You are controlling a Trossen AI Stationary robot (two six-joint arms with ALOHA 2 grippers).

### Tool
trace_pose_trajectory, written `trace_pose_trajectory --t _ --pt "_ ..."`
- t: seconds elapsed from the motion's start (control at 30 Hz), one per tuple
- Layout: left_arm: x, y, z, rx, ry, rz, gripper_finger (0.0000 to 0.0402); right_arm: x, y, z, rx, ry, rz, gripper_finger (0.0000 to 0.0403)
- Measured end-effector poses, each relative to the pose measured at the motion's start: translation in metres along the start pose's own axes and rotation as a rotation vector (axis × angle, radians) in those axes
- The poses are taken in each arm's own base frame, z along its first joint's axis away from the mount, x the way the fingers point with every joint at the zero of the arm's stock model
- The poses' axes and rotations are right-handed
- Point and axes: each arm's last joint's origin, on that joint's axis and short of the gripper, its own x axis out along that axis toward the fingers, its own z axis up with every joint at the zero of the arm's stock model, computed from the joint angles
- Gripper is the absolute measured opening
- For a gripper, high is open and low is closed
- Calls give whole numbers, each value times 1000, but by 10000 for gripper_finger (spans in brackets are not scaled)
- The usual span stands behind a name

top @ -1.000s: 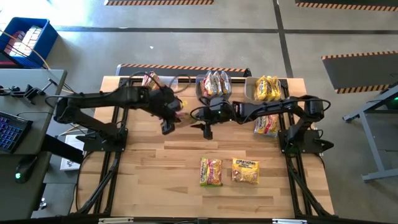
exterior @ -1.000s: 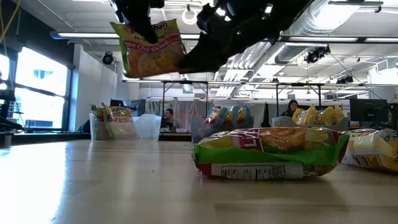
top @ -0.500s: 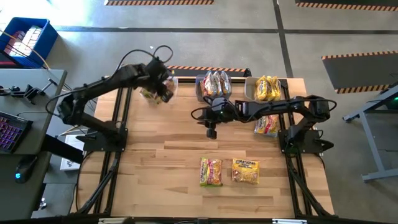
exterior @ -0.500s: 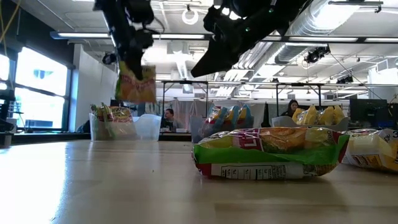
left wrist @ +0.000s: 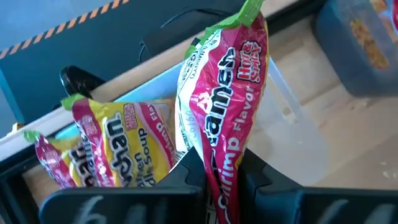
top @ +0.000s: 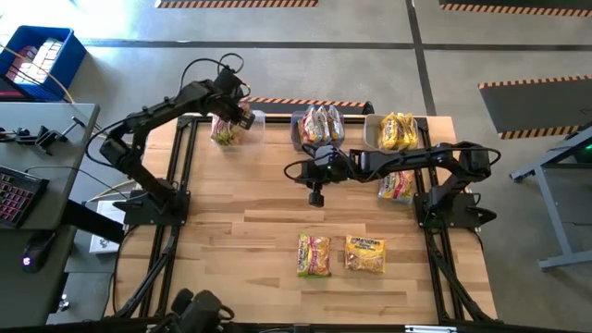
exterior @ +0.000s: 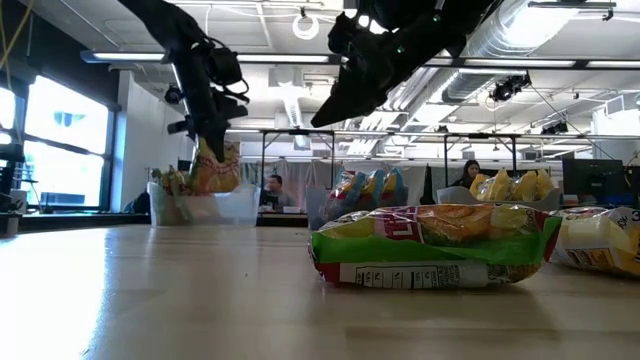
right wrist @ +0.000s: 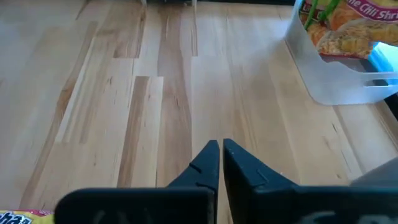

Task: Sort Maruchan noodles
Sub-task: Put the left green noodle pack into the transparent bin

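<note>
My left gripper (top: 233,118) is shut on a pink-and-green Maruchan noodle packet (left wrist: 221,106) over the clear bin (top: 248,128) at the table's far left. That bin holds another pink-and-yellow packet (left wrist: 112,146). My right gripper (top: 315,196) hangs shut and empty above the table's middle; its fingertips (right wrist: 221,148) are together. A green-red packet (top: 314,254) and a yellow packet (top: 364,253) lie flat on the table nearer the front. Another yellow packet (top: 396,186) lies under my right arm. My left gripper pinches one short end of the packet (left wrist: 222,180) between its two fingers. The fingers come from above, slanting down. The packet hangs below them (exterior: 215,168), clear of the table, with its free end (left wrist: 249,15) down at the left bin's rim.
Three clear bins stand along the far edge: the left bin, a middle one (top: 317,125) with pink-red packets and a right one (top: 396,131) with yellow packets. Bare wood (top: 240,240) lies to the left of the two front packets. People sit in the room beyond.
My left gripper has swung from the table's middle toward the far left bin and come down, rolling as it went. The packet has gone with it and now hangs edge-on over the bin. My right gripper has shut and stayed where it was.
</note>
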Motion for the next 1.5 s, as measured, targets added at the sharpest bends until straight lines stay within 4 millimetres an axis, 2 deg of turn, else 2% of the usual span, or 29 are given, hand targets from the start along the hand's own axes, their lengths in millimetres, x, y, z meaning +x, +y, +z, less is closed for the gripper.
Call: trace_pose_trajectory --t 0.4,0.9,1.07,1.33,1.5 --pt "29 7 -13 -75 -20 -56 19 0 0 -2 -18 19 2 0" --pt "46 22 -30 -247 14 -44 31 0 0 -3 -18 29 4 0" --pt "50 23 -36 -224 35 -25 52 0 0 -3 -18 30 4 0" --pt "50 23 -37 -178 37 -7 108 0 0 -3 -18 30 4 0" --pt "47 23 -36 -148 25 3 126 0 0 -3 -17 31 4 0"
